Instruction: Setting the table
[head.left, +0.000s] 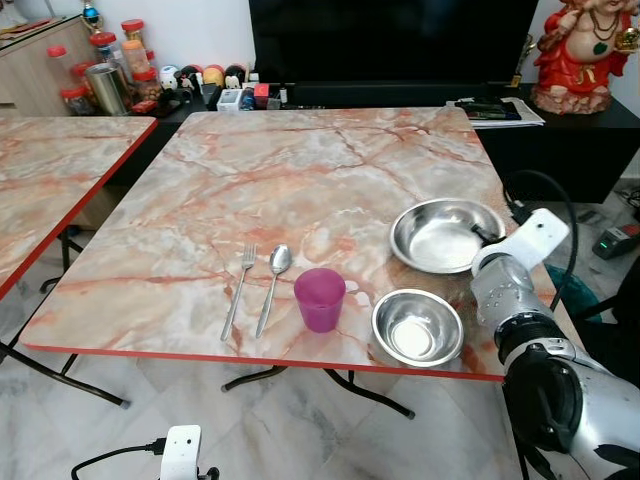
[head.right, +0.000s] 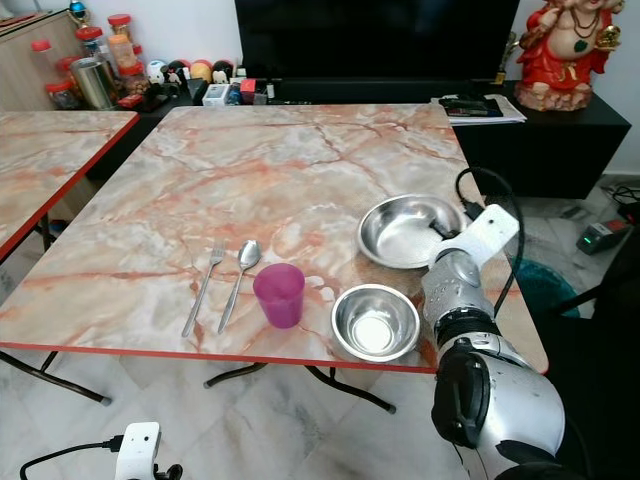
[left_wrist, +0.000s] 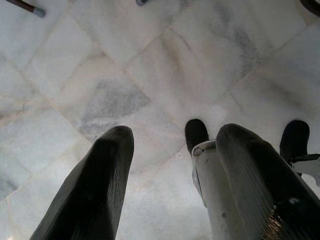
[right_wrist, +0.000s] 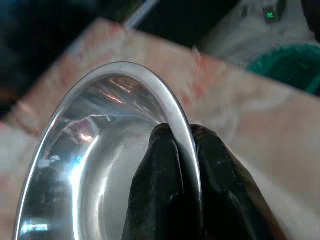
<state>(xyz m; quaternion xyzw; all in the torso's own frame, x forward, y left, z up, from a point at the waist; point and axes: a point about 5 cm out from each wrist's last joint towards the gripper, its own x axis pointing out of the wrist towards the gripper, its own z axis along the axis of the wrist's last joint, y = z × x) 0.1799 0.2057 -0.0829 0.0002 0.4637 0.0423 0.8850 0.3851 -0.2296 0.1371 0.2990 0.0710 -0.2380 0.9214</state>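
Silver right arm reaches forward over table (head.left: 300, 180) edge, right gripper (head.left: 487, 237) at near rim of large steel bowl (head.left: 440, 232). Right wrist view: fingers (right_wrist: 162, 190) pinch the rim between them. Left wrist view: left gripper (left_wrist: 170, 150) spread, hanging above floor (left_wrist: 100, 75).
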